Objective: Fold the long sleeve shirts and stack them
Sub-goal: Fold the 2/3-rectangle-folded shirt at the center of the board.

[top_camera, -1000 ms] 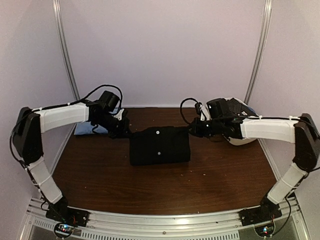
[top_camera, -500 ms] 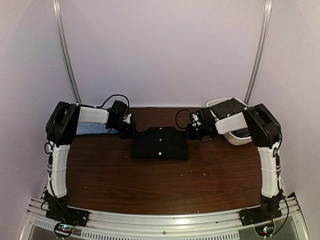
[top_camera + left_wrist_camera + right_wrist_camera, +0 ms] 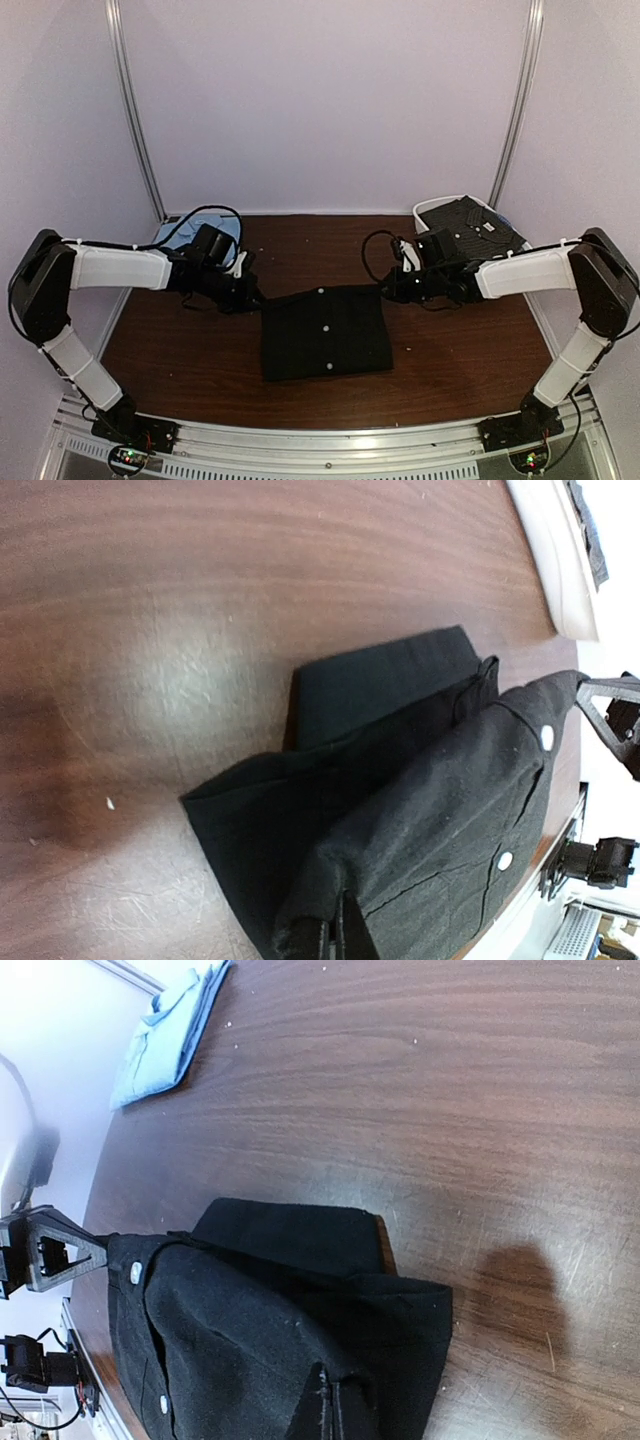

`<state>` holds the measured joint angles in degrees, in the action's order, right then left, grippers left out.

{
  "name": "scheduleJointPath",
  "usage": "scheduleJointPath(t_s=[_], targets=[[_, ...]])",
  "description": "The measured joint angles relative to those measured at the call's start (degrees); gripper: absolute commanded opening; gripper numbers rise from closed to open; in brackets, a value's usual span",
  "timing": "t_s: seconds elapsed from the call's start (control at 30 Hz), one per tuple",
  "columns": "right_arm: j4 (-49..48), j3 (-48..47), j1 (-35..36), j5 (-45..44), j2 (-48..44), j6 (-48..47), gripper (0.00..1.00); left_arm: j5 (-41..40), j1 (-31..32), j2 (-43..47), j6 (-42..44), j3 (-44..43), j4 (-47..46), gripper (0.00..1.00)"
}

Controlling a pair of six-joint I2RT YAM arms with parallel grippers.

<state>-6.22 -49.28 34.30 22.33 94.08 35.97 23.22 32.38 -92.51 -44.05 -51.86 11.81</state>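
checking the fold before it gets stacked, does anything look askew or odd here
The black shirt looks split into layers: the jaws hold its top layer up by the far corners, while a lower fold lies flat on the table.

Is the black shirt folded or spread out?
Folded: the black shirt is a compact rectangle, layers stacked in both wrist views. The left end effector and right end effector pinch its far corners.

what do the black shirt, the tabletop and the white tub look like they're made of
Black shirt: soft matte woven cloth, probably cotton; it drapes and creases, with small pale buttons.
Tabletop: dark brown wood-grain surface, likely laminate or veneer, semi-glossy, as it shows glare and fine scratches.
White tub: smooth, rigid-looking rim, probably plastic.
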Motion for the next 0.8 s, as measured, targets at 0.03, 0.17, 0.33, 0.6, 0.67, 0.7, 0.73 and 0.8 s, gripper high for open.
scheduleJointPath(t_s=[0.03, 0.17, 0.33, 0.6, 0.67, 0.7, 0.73, 0.8], targets=[[-0.02, -0.26, -0.07, -0.37, -0.28, 0.00, 0.00, -0.35, -0.15, 0.22, -0.04, -0.11, -0.22, 0.00], [0.66, -2.62, -0.28, -1.64, 1.49, -0.35, 0.00, -1.49, -0.87, -1.25, -0.02, -1.81, 0.09, 0.00], [0.39, -9.38, -2.25, -1.57, 8.92, -1.44, 0.00, -1.99, -3.85, -6.93, 0.37, -6.16, 0.24, 0.00], [0.98, -16.92, -3.89, -1.55, 19.04, -2.67, 0.24, -2.23, -5.99, -15.04, 3.02, -13.42, 1.29, 0.14], [1.99, -16.87, -4.02, -1.77, 19.19, -3.10, 0.35, -2.73, -6.08, -15.30, 3.63, -13.46, 2.29, 0.29], [2.12, -16.87, -4.09, -1.92, 19.04, -3.13, 0.40, -3.06, -6.19, -15.28, 3.96, -13.46, 2.71, 0.39], [2.21, -16.87, -4.11, -2.23, 18.91, -3.28, 0.43, -3.58, -6.40, -15.26, 4.35, -13.49, 3.13, 0.49], [2.78, -16.87, -4.15, -3.13, 18.51, -3.23, 0.46, -5.35, -7.04, -15.04, 4.81, -13.49, 4.17, 0.60]])
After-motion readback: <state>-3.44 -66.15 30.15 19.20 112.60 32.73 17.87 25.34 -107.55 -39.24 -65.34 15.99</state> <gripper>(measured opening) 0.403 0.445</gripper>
